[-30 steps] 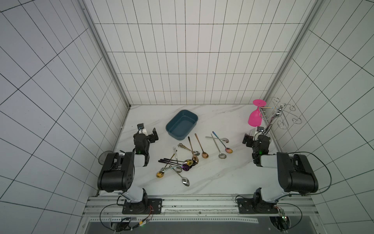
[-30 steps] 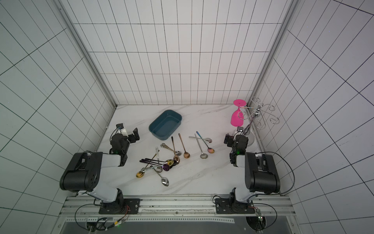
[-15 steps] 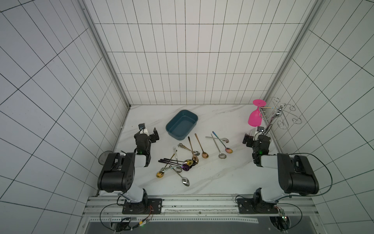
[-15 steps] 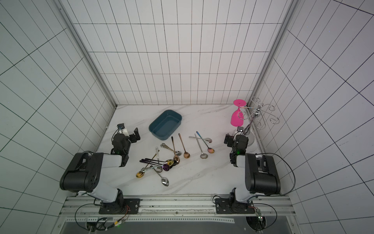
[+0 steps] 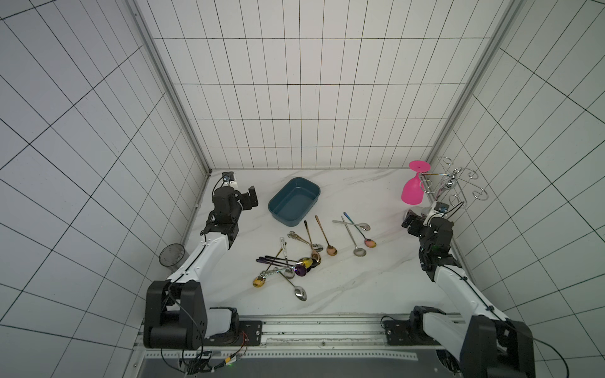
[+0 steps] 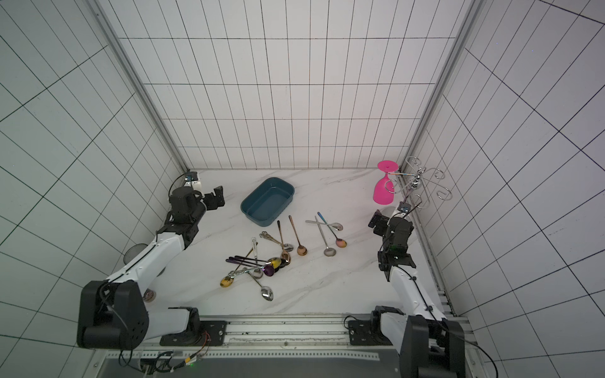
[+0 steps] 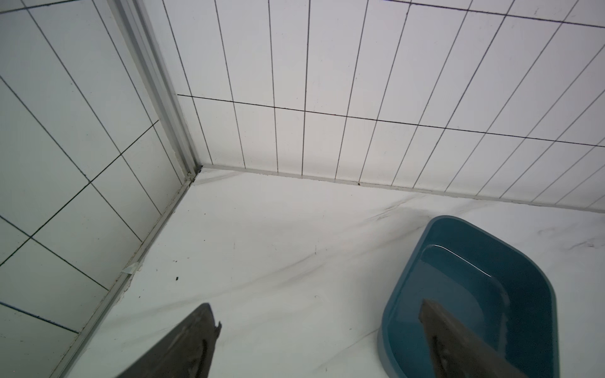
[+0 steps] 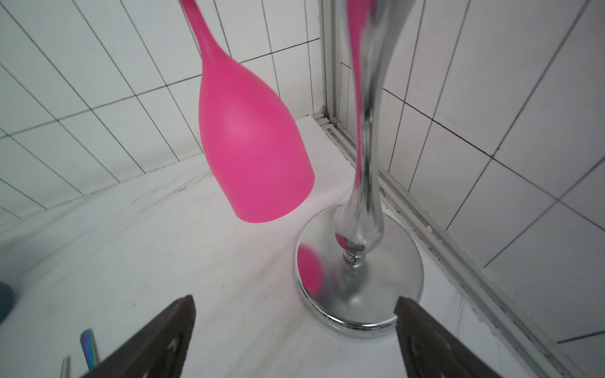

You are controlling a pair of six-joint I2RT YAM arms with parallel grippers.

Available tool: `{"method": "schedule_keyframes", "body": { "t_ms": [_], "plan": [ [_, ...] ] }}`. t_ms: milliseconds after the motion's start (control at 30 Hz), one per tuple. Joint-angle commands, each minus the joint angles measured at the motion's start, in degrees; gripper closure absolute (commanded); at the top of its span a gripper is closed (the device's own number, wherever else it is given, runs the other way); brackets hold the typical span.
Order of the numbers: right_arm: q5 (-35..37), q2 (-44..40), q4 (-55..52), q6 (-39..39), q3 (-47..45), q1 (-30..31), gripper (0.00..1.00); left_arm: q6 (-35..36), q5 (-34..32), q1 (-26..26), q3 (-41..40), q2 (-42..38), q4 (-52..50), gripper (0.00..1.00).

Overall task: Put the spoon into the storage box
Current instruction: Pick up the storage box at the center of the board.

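Metal spoons (image 5: 304, 261) in silver, copper, gold and purple, all long-handled, lie loose on the white marble-look tabletop (image 5: 343, 288), and none is lifted. The empty dark teal-blue plastic storage box (image 5: 294, 204) sits at their 12 o'clock, near but apart.

Since a second ago both black grippers have shifted. The left one has risen and swung toward 12 o'clock, and now hangs at the box's 9 o'clock, fingers spread wide on nothing. The black right gripper (image 5: 409, 222), equally wide and empty, has risen too, at the spoons' 3 o'clock, beside the upside-down pink goblet (image 5: 413, 193) hanging on its chrome wire rack (image 5: 453, 183).

As I read it, the left arm is only setting out, and no spoon has been picked yet.
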Motion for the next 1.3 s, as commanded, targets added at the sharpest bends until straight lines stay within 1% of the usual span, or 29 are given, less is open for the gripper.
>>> {"method": "schedule_keyframes", "body": {
  "t_ms": [0, 133, 200, 267, 333, 400, 533, 633, 767, 900, 1000, 1167, 1267],
  "plan": [
    [-0.04, -2.62, -14.71, 10.56, 4.91, 0.30, 0.01, -2.55, 2.50, -1.35, 4.37, -0.70, -16.28, 0.01],
    [-7.04, -2.33, -19.59, 14.23, 6.79, 0.39, 0.01, -2.55, 4.22, -2.18, 6.56, 0.17, -20.28, 0.01],
    [-9.15, -1.44, -22.89, 17.44, 8.27, 0.79, 0.01, -2.25, 4.81, -1.97, 6.77, 0.47, -21.57, 0.01],
    [-9.93, -0.37, -25.26, 20.66, 9.13, 2.36, 0.01, -0.72, 8.02, -0.56, 5.90, -0.09, -21.67, 0.01],
    [-8.89, 0.74, -26.66, 22.65, 9.92, 5.15, 0.01, -0.51, 8.30, 0.43, 5.08, -0.47, -21.43, 0.01],
    [-6.34, 2.36, -28.19, 23.49, 11.77, 9.02, 0.01, -0.16, 9.69, 1.28, 4.46, -0.82, -20.94, 0.01],
    [-1.84, 7.70, -32.91, 25.99, 17.96, 16.91, 0.02, -0.07, 9.41, 2.02, 3.75, -1.99, -20.72, 0.01],
    [-1.03, 12.60, -33.03, 28.70, 21.77, 21.17, 0.01, -0.09, 10.06, 2.03, 2.80, -2.60, -20.08, 0.01],
    [-0.31, 20.40, -35.55, 31.60, 29.16, 26.27, 0.01, 0.02, 9.42, 1.99, 2.67, -3.18, -20.22, 0.01],
    [-0.13, 28.52, -35.81, 33.44, 36.13, 31.43, 0.01, 0.20, 9.71, 2.52, 2.84, -3.95, -19.92, 0.01],
    [0.06, 34.18, -38.53, 35.43, 42.42, 33.94, 0.01, 0.04, 8.48, 3.28, 3.46, -4.27, -20.36, 0.01],
    [0.85, 41.94, -37.71, 38.33, 49.43, 37.79, 0.02, 0.88, 7.36, 3.69, 3.15, -5.27, -20.07, 0.01],
    [0.06, 47.02, -39.64, 40.18, 55.28, 39.30, 0.01, 0.69, 6.46, 3.99, 3.89, -5.48, -20.72, 0.01]
  ]
}}
